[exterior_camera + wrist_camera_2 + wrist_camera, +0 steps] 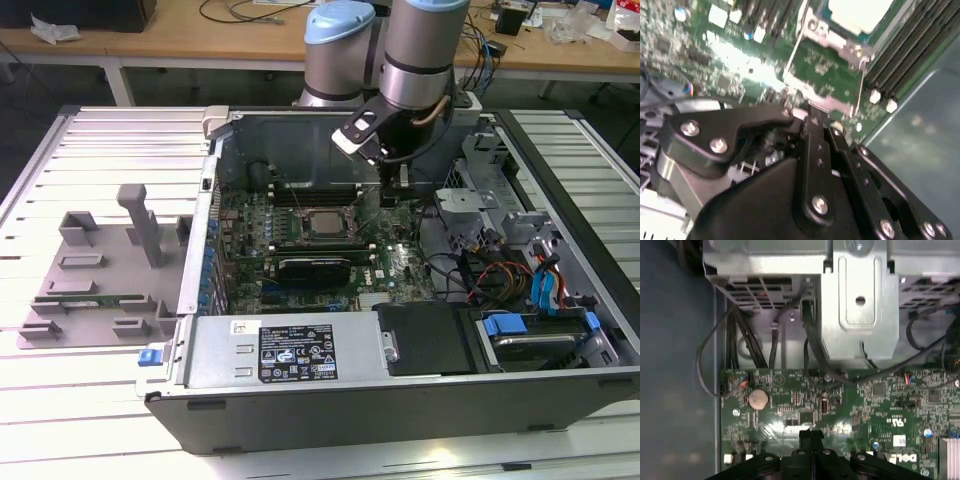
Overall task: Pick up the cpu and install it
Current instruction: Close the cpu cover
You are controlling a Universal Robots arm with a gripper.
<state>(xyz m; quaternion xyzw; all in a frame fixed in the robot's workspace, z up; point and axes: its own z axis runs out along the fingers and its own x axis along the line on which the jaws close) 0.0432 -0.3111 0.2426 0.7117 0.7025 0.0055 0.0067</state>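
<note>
Silvery metal tops the cpu [325, 222], a small flat square chip. I judge it light and stiff but fragile, with a smooth plate that could slip. The safest hold looks to be across two opposite edges of its thin darker rim, with gentle pressure. Nearest to me is my hand [811, 434]. In the first wrist view its black fingers [805, 435] are pressed together with nothing between them, and they appear to hang just above the green motherboard [865, 400] without touching it. A little farther off, the cpu lies flat in the socket [322, 238] at the middle of that board. In the exterior view it sits toward that view's left of my hand, near it but apart. Around the board stands the open computer case [290, 145], its grey metal walls rising on every side. Farthest out, the pale slatted worktop [60, 420] carries the case and, on the exterior view's left, a grey holder [100, 260].
</note>
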